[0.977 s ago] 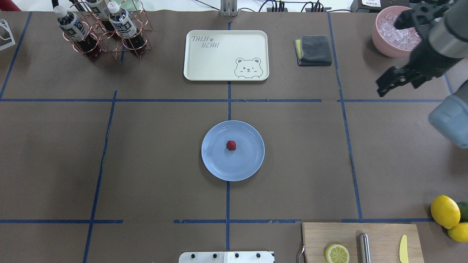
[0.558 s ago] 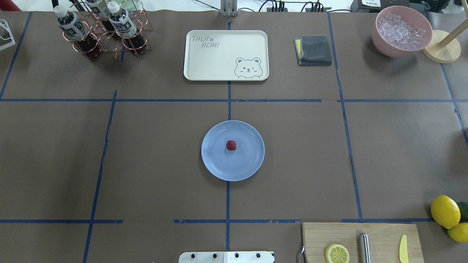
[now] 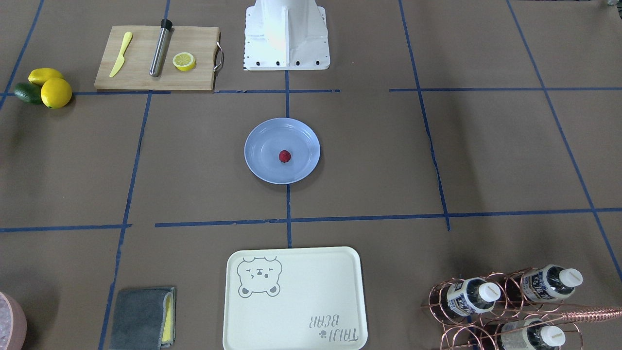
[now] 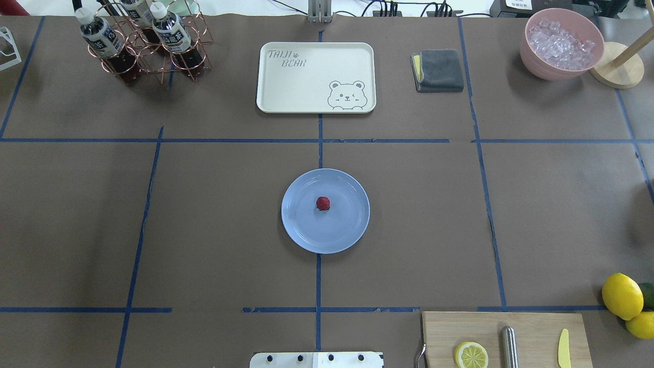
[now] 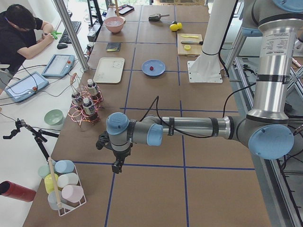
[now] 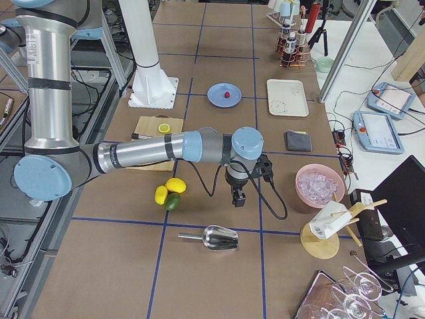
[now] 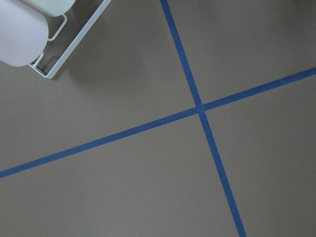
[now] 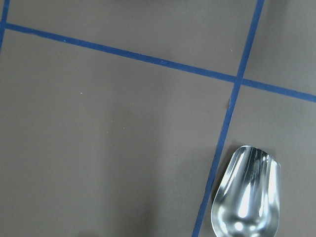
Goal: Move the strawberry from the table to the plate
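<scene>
The small dark-red strawberry (image 4: 322, 203) lies near the middle of the light-blue plate (image 4: 343, 227), which rests on the brown table (image 4: 214, 214) at its centre. The front view shows the same strawberry (image 3: 285, 156) on the plate (image 3: 262, 167). Neither gripper touches them. My left gripper (image 5: 117, 165) hangs over the table's left end, far from the plate. Over the right end, my right gripper (image 6: 238, 198) points down near the lemons. Both show only in the side views, and both are wide open. The wrist views show no fingers.
A cream bear tray (image 4: 316, 76) and grey cloth (image 4: 438, 70) lie beyond the plate. Bottles stand in a copper rack (image 4: 145, 43). There is a pink bowl of ice (image 4: 561, 43), a cutting board (image 4: 503, 338), lemons (image 4: 622, 295) and a metal scoop (image 6: 212, 238). A person sits beside the table (image 5: 19, 35).
My right arm, seen at the overhead view's upper right one second ago, has left that view. The strawberry and plate have not moved.
</scene>
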Motion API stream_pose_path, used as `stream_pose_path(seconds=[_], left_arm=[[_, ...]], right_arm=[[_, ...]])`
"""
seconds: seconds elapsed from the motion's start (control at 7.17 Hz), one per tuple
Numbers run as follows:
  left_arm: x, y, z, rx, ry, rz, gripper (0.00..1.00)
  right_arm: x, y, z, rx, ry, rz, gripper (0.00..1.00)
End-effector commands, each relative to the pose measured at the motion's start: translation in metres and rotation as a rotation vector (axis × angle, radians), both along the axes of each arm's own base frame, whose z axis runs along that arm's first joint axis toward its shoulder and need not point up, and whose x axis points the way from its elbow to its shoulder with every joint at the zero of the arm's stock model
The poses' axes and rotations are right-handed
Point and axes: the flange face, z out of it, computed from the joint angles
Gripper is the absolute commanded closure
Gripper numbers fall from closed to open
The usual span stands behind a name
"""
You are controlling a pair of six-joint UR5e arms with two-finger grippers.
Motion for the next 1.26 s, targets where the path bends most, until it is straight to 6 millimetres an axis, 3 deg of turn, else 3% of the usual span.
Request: stream_pose_path(seconds=[0.0, 0.28, 1.12], left_arm=[[0.004, 0.015, 0.016, -0.060, 0.068, -0.006, 0.00], [-0.007, 0.023, 0.019, -0.074, 0.082, -0.033, 0.00], [-0.012, 0.025, 0.019, -0.122, 0.082, -0.095, 0.00]], right_arm=[[0.000, -0.007, 0.064, -0.003, -0.005, 0.002, 0.00], [0.001, -0.003, 0.089, -0.073, 0.006, 0.019, 0.00], [0.008, -0.005, 0.083, -0.105, 0.001, 0.100, 0.00]])
